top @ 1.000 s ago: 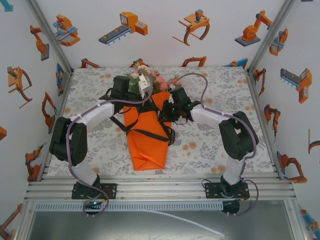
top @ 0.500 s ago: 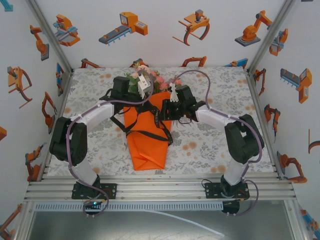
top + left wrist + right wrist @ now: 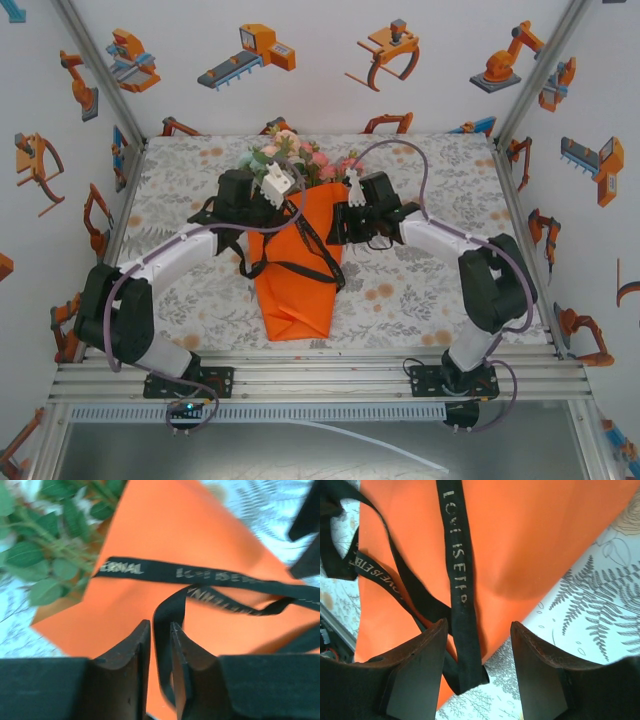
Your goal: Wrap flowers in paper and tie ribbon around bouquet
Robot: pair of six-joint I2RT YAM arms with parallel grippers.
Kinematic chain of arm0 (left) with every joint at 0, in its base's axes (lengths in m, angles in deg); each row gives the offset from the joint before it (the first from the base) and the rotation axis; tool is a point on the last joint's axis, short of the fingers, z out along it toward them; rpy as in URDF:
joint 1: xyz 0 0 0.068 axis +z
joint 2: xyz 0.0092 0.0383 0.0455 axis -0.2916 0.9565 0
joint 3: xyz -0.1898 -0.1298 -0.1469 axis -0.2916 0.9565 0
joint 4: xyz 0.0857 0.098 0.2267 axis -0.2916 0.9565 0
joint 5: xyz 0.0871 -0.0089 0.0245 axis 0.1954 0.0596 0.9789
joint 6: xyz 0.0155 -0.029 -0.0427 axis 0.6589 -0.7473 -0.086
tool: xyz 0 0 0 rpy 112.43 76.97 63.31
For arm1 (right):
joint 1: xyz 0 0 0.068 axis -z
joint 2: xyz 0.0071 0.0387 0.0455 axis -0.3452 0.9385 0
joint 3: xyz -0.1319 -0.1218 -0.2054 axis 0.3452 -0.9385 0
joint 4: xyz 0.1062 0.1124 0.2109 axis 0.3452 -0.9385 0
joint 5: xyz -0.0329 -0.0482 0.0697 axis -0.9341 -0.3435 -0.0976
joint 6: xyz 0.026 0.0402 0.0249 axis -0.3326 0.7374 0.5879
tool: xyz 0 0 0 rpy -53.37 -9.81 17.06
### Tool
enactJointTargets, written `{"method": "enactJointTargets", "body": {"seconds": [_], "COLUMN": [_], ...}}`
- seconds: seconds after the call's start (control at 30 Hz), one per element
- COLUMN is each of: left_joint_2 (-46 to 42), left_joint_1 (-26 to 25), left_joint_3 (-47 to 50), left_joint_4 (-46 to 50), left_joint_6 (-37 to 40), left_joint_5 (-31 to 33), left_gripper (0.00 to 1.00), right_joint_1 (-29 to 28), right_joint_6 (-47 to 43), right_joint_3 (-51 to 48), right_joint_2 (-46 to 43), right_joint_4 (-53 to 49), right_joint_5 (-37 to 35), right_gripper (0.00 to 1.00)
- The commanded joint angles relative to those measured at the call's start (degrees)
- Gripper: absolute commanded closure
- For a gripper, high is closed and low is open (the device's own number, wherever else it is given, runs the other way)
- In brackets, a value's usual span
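Top external view has the bouquet (image 3: 305,240) lying mid-table, flowers (image 3: 290,158) at the far end, the ribbon (image 3: 290,266) draped loosely across its orange paper (image 3: 292,300). The left gripper (image 3: 160,626) stands slightly apart with a ribbon strand running through the gap. The right gripper (image 3: 480,625) is spread wide, a strand hanging between its fingers.

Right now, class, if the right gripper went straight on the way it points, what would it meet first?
Most likely the black ribbon strand running between its open jaws, with the orange paper just beneath; depth is hard to judge.
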Motion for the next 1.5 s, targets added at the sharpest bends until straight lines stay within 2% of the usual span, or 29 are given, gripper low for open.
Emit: {"method": "enactJointTargets", "body": {"seconds": [0.0,0.1,0.2,0.3,0.37,0.47,0.63,0.77,0.9,1.03,1.1,1.17,1.27,1.47], "left_joint_2": [-2.7,-7.9,-12.3,-12.8,-10.2,-4.5,4.4,8.3,11.6,13.8,13.9,13.5,11.5,3.9], "left_joint_1": [-1.1,-5.4,-12.0,-18.1,-21.3,-21.9,-22.0,-22.1,-22.0,-22.0,-22.0,-21.9,-21.4,-17.4], "left_joint_3": [0.8,2.8,6.4,8.6,7.5,4.2,-1.9,-3.4,-4.2,-5.1,-4.7,-4.7,-4.5,-3.8], "left_joint_4": [-0.6,-0.8,-2.5,-0.8,2.5,6.2,10.9,9.5,8.0,8.3,7.8,8.1,8.9,12.2], "left_joint_6": [0.2,-4.0,-7.2,-2.8,0.3,3.1,5.7,5.8,4.6,3.8,3.9,3.9,3.9,4.6], "left_joint_5": [9.1,9.3,5.6,-0.6,2.3,2.8,-5.7,-5.1,-8.7,-9.4,-9.5,-9.0,-7.9,-4.1], "left_gripper": [0.63,0.55,0.54,0.54,0.54,0.52,0.46,0.45,0.45,0.46,0.54,0.75,0.98,1.00], "right_joint_1": [0.0,1.1,3.4,4.6,5.5,6.0,7.0,7.5,7.7,7.8,7.8,7.8,7.7,7.4], "right_joint_6": [1.9,-0.4,0.7,2.1,3.1,3.6,5.4,5.4,5.4,5.5,5.6,5.6,4.9,-1.2], "right_joint_3": [-0.2,0.6,1.1,-0.1,-1.1,-2.0,-2.9,-3.9,-4.3,-4.3,-4.2,-4.1,-4.3,-4.6], "right_joint_2": [0.4,0.0,0.3,-0.5,-1.1,-1.5,-2.4,-3.0,-2.9,-2.8,-2.8,-2.7,-3.0,-5.2], "right_joint_4": [3.1,1.5,0.8,0.7,1.4,2.0,2.5,2.6,2.6,2.9,2.9,2.9,2.9,4.2], "right_joint_5": [0.9,-1.5,1.3,0.3,0.2,0.6,0.4,1.1,1.6,1.4,1.4,1.4,1.3,2.4], "right_gripper": [0.52,0.52,0.54,0.54,0.54,0.54,0.53,0.53,0.53,0.53,0.53,0.53,0.53,0.53]}}
